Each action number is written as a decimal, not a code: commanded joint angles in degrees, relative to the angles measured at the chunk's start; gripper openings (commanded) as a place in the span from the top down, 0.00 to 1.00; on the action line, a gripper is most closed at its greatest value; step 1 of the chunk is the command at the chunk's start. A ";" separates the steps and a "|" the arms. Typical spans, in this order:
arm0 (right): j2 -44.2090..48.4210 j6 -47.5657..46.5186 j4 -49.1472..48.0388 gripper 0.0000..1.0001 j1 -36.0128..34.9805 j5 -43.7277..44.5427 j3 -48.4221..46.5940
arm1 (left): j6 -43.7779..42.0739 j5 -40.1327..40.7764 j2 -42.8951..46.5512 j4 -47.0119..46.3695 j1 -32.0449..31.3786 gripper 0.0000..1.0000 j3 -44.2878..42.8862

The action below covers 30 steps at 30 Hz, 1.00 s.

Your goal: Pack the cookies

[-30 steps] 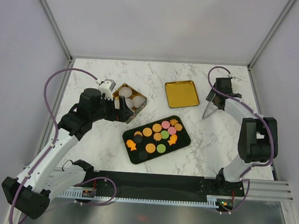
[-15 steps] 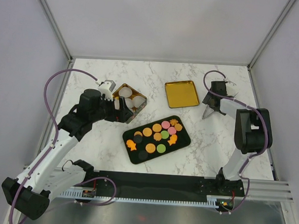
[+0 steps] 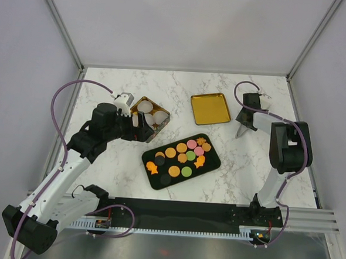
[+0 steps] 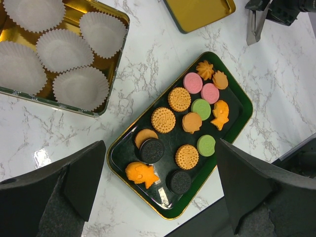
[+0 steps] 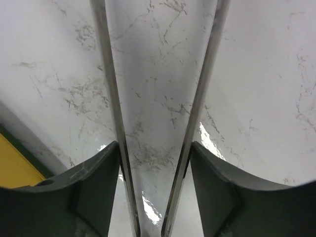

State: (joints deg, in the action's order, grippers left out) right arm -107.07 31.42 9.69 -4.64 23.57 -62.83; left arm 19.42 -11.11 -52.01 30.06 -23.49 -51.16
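The cookies (image 3: 181,159) lie in a black oblong tray (image 3: 148,174): round orange, pink, green and dark ones and a few orange shaped ones. They also show in the left wrist view (image 4: 190,123), on the tray (image 4: 160,190). My left gripper (image 3: 142,129) is open and empty, its jaws wide apart high above the tin's front edge. My right gripper (image 3: 245,118) is closing on metal tongs (image 3: 242,128), which point down at bare marble right of the gold lid. The tongs' two blades (image 5: 111,98) run between my fingers (image 5: 154,145), spread at the far end.
A gold tin (image 3: 163,122) with several white paper cups (image 4: 64,49) stands left of the tray, under my left wrist. A gold lid (image 3: 210,109) lies at the back centre; its corner shows in the right wrist view (image 5: 15,170). Side posts frame the marble table.
The right arm has folded in, and its wrist with the tongs has shifted slightly left towards the gold lid. The left arm, tray and tin have not moved.
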 commanded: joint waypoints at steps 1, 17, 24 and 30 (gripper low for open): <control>-1.48 -0.65 0.33 0.37 -0.01 -1.16 -1.95 | -0.44 -1.63 0.68 -1.32 0.02 0.00 0.36; 14.86 -6.11 8.41 0.48 -11.78 0.16 -1.34 | -0.44 -1.72 0.59 -1.32 0.02 0.00 0.27; 21.80 -6.55 13.15 0.48 -17.15 -1.07 -1.07 | -0.44 -1.63 0.77 -1.41 0.02 0.00 0.27; 27.07 -7.33 19.39 0.49 -22.32 -5.37 -2.82 | -0.52 -1.19 0.77 -1.32 0.02 0.00 0.35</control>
State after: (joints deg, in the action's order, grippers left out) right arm -83.79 25.21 24.91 -24.38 20.75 -63.68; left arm 19.42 -11.14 -52.01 30.06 -23.49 -51.13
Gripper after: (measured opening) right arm 0.522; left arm 0.996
